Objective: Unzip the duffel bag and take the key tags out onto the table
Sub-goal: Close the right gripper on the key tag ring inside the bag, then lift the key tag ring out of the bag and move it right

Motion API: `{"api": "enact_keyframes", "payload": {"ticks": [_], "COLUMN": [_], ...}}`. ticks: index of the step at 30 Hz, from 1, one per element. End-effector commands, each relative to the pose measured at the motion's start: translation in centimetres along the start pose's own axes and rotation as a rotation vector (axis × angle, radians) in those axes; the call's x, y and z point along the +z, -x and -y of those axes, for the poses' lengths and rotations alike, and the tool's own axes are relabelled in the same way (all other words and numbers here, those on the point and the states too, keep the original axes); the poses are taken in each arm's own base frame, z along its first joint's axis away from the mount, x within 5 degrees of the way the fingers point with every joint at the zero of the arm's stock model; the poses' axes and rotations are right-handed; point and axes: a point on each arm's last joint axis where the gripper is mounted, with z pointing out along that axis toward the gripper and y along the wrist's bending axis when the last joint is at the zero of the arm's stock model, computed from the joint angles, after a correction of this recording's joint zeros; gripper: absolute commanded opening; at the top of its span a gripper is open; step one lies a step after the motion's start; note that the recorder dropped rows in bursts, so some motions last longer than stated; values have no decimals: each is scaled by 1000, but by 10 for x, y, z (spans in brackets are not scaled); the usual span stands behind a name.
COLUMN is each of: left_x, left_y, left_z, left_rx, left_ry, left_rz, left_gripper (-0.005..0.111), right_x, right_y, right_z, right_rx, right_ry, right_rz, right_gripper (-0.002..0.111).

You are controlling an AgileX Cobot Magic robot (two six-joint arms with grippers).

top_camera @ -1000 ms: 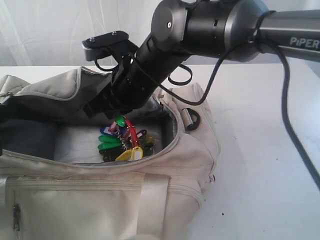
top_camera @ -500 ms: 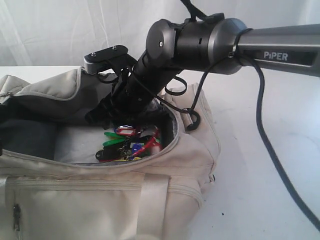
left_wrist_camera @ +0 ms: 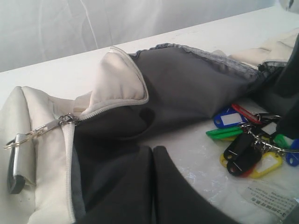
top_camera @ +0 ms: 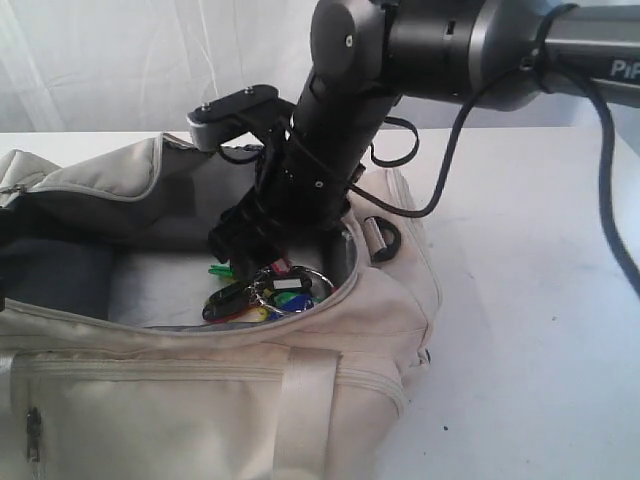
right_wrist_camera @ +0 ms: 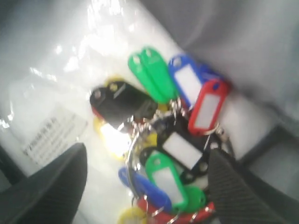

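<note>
Dropped from the right gripper (right_wrist_camera: 147, 154) within the last second, the key tags (top_camera: 265, 295) now lie on the pale floor of the duffel bag (top_camera: 200, 400), where a moment earlier they dangled from pinched jaws. Those jaws now stand wide apart, and the arm has swung to a steeper angle. The bag is unzipped, its flap folded back to show grey lining, and the bunch rests near its right end, just inside the front rim; nothing is out on the table (top_camera: 520, 300) yet. In the right wrist view the cluster sits directly under the gripper, between its 2 spread fingers, empty of any hold. The tags fan loosely around their metal rings, the spread running roughly along the bag's length. The right arm is plainly the nearer: it reaches in from the right and bends down sharply at the wrist into the bag mouth. The left gripper (left_wrist_camera: 152, 154), its 2 fingers pressed together, holds nothing that can be made out and hangs over the bag's far end. A fresh grasp likely calls for a straight descent.
</note>
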Motion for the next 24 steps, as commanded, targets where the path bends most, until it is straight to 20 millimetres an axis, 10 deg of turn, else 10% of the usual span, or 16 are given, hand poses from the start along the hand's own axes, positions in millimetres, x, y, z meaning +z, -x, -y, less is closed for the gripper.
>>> {"api": "enact_keyframes", "payload": {"ticks": [1,11,18,24], "left_x": [-1,-1,-1,-1], "left_y": [-1,0,0,0], "left_z": [0,-1,-1,-1], "left_rx": [-21,-23,-23,-23], "left_ry": [3,5,5,5], "left_rz": [7,14,14,14], "left_gripper": [0,0,0,0], "right_x": [24,95,105,67], "right_y": [-8,-20,-28,-9], "right_z": [0,9,9,3], "right_rx": [50,81,86,83], "right_ry": [58,102,121,114], "right_rz": [-121,-245,-329,-152], "right_gripper": [75,77,3,0]}}
